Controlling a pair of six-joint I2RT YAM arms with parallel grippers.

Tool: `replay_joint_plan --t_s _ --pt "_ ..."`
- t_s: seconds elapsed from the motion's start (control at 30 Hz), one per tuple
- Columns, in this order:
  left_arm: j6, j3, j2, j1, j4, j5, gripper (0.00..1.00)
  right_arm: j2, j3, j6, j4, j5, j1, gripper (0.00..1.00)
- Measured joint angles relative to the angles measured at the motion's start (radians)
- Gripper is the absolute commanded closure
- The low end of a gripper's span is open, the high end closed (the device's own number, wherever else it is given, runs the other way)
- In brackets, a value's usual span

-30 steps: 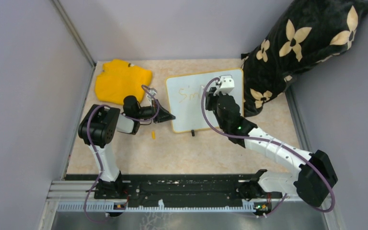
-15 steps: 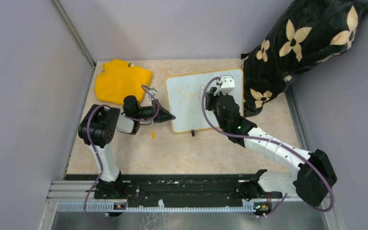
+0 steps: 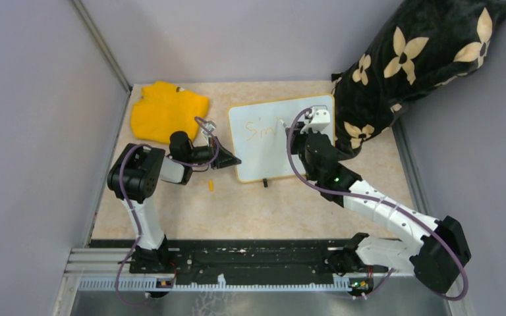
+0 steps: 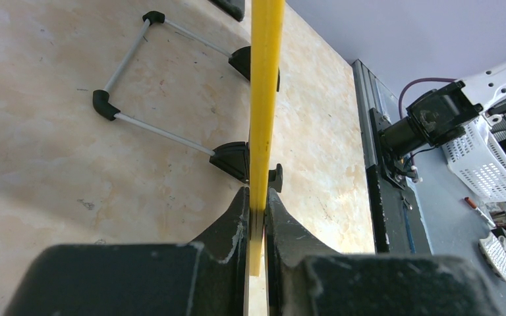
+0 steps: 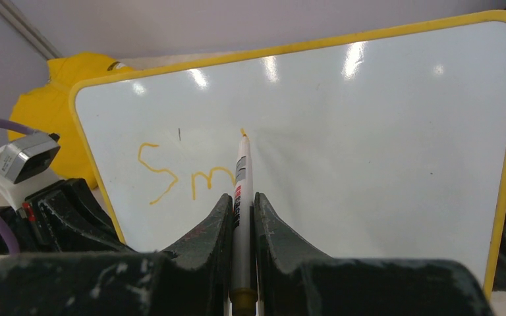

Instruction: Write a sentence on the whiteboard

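Up close, the right end effector [image 5: 240,201] is pinched tight on the marker [image 5: 242,172], whose tip sits at the whiteboard [image 5: 382,131] just right of "Sm", all there is of the sentence [image 5: 184,176]. The left end effector [image 4: 257,197] clamps the board's yellow left rim, with the board propped on the table [image 3: 270,210]. Bare white runs from the tip to the right rim. Farther back, the yellow cloth [image 3: 168,108] lies left and a dark flowered cushion [image 3: 421,52] crowds the board's right corner.
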Motion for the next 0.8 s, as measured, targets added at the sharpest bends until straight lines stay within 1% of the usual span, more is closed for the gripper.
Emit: replay_joint_plan --t_s 0.33,0.8 --pt "0.000 0.000 -0.001 0.000 -0.002 0.000 1.00 -0.025 0.000 0.002 -0.005 -0.032 0.000 1.00" --pt "0.002 0.000 -0.001 0.000 -0.003 0.000 1.00 0.025 -0.020 0.010 -0.010 -0.035 0.000 1.00"
